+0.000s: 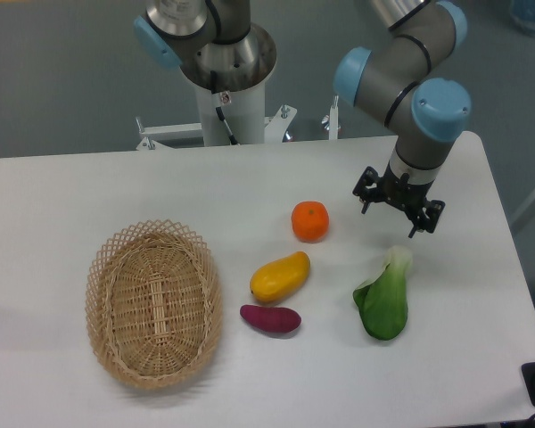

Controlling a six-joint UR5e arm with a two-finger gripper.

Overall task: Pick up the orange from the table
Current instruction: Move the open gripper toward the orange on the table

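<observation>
The orange (309, 221) is a small round bright-orange fruit lying on the white table (62, 205), near its middle. My gripper (398, 212) hangs above the table to the right of the orange, apart from it, and just above the white stem end of a bok choy. Its dark fingers point down and stand spread apart with nothing between them.
A yellow-orange mango (280, 276) lies just in front of the orange. A purple sweet potato (270, 318) lies in front of the mango. A green bok choy (383, 297) lies below the gripper. A wicker basket (152, 301) stands at the front left. The arm's base (225, 67) is at the back.
</observation>
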